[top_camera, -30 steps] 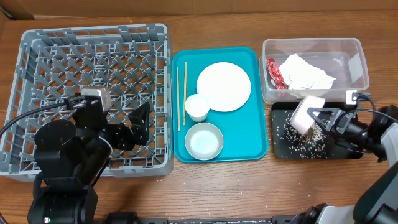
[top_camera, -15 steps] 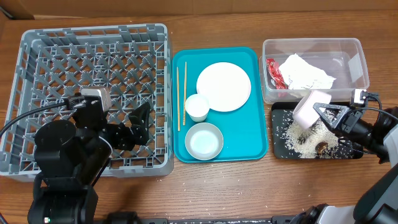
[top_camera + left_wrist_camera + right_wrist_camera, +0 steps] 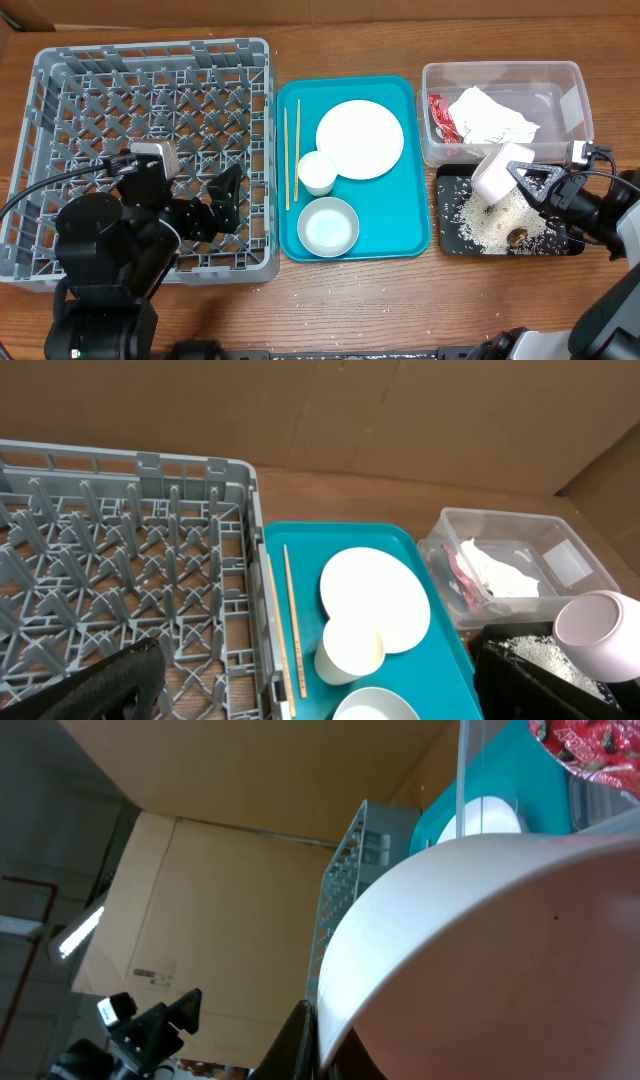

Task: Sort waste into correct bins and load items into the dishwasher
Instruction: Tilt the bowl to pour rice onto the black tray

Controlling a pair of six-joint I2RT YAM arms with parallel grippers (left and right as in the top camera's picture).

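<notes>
White rice [image 3: 493,222] now lies heaped in the black tray [image 3: 447,190], where a second ago we saw only a thin scatter. A brown lump [image 3: 517,237] has landed at the heap's near edge. Over that second the pale bowl [image 3: 498,172] has lifted a little toward the clear tub [image 3: 575,95].

From the right wrist, the pale bowl's wall fills most of the frame and hides the tray below; of the fingers we make out only a dark sliver. From the left wrist, the second bowl [image 3: 375,707] is cut off at the bottom edge.

The right claw [image 3: 522,181] is clenched on the pale bowl, holding it tipped over the tray's far side. The rice and lump lie just nearside of it, not touching. The red wrapper [image 3: 441,118] and napkin [image 3: 490,115] sit in the tub just beyond.

The left claw [image 3: 225,192] hangs released over the grey dish rack [image 3: 150,60], gripping nothing. The plate [image 3: 359,139], cup [image 3: 316,172] and chopsticks [image 3: 291,150] rest with the second bowl on the teal tray [image 3: 400,245] mid-desk [image 3: 350,300], apart from both claws.
</notes>
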